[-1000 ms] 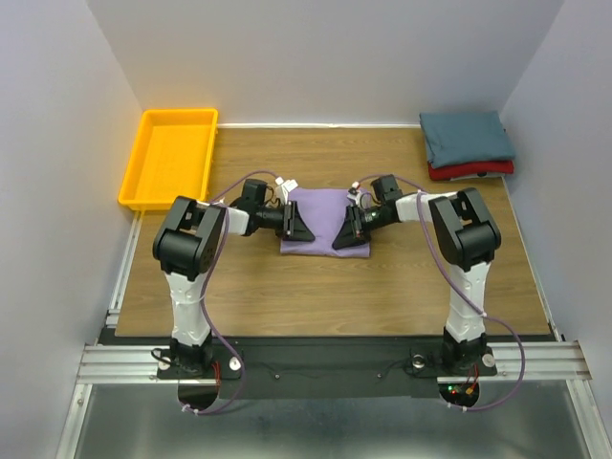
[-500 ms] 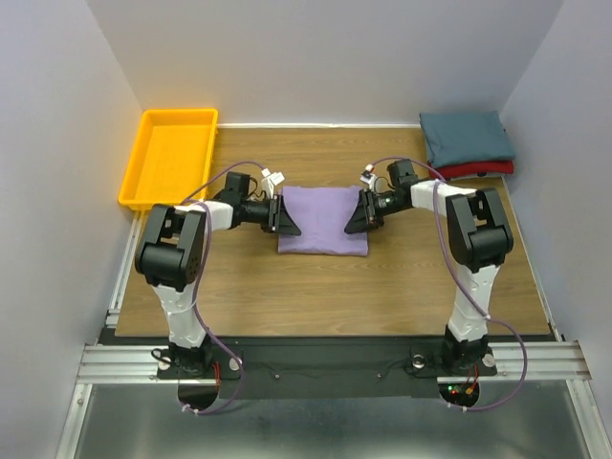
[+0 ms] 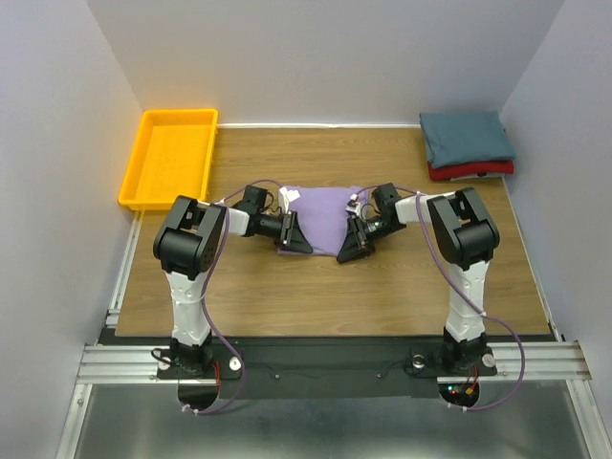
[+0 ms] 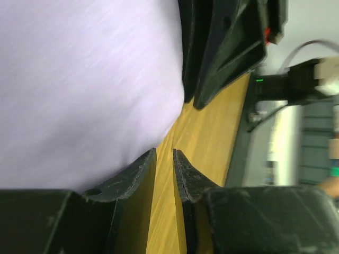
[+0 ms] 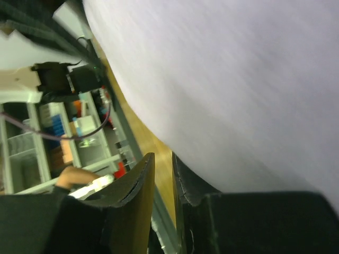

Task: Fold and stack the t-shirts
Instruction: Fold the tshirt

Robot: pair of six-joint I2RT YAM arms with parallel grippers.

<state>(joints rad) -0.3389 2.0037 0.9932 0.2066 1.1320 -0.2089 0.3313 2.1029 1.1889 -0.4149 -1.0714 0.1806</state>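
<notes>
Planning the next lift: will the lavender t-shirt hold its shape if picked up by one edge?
Probably not: the lavender t-shirt lies flat and thin like soft cloth, so it would likely droop. It looks light, and might slide or bunch on the smooth table when pushed.

Table (image 3: 382, 282): tray (image 3: 172, 158), lavender shirt (image 3: 327, 206), stack (image 3: 467, 143)

I'm looking at a brown wood-grain tabletop (image 3: 382, 287) boxed in by 3 plain white walls: a back wall (image 3: 325, 57), a left wall (image 3: 48, 191) and a right wall (image 3: 583, 115). The light is soft and even. A silver aluminium rail (image 3: 115, 361) runs along the near edge beside a black base plate (image 3: 325, 368), with a dull grey surface (image 3: 325, 430) below. Beyond the table, blurred shelving (image 5: 26, 137) holds clutter.
</notes>
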